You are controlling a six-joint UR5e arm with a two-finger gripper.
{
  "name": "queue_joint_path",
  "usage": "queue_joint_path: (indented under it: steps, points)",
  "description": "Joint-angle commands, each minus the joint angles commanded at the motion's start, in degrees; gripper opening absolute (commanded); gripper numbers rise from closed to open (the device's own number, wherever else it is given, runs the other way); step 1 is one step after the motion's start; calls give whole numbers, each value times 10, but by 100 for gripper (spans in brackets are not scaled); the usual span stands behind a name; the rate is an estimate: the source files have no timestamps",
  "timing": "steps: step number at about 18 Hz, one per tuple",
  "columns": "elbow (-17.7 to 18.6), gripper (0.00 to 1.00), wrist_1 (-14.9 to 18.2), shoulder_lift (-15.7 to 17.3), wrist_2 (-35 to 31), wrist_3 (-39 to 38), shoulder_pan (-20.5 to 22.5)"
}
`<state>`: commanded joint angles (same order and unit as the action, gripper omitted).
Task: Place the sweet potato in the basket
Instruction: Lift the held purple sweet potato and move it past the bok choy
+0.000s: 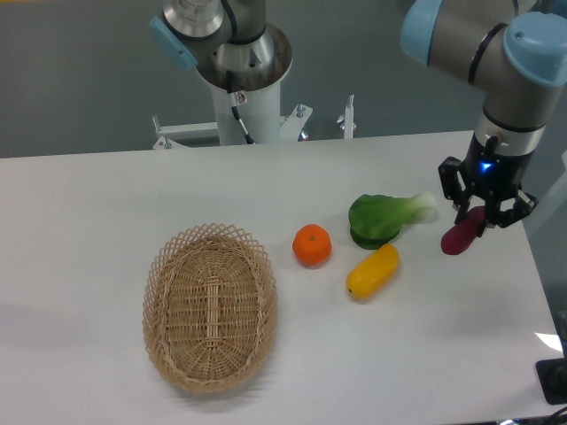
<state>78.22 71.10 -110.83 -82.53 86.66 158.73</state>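
The sweet potato (462,233) is a slim magenta-purple tuber at the right of the table. My gripper (483,215) is shut on its upper end and holds it tilted, its lower end well above the table top. The basket (210,305) is a light tan oval wicker basket at the front left, far from the gripper, with nothing in it.
A round orange fruit (312,245), a yellow oblong vegetable (373,271) and a green leafy vegetable (385,218) lie between the basket and the gripper. The table's right edge is close to the gripper. The arm's base (241,80) stands at the back.
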Motion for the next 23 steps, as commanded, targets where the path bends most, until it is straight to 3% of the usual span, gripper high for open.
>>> queue_joint_path:
  steps: [11,23]
  points:
    - [4,34,0,7,2,-54,-32]
    - [11,34,-10,22,0,-249,-150]
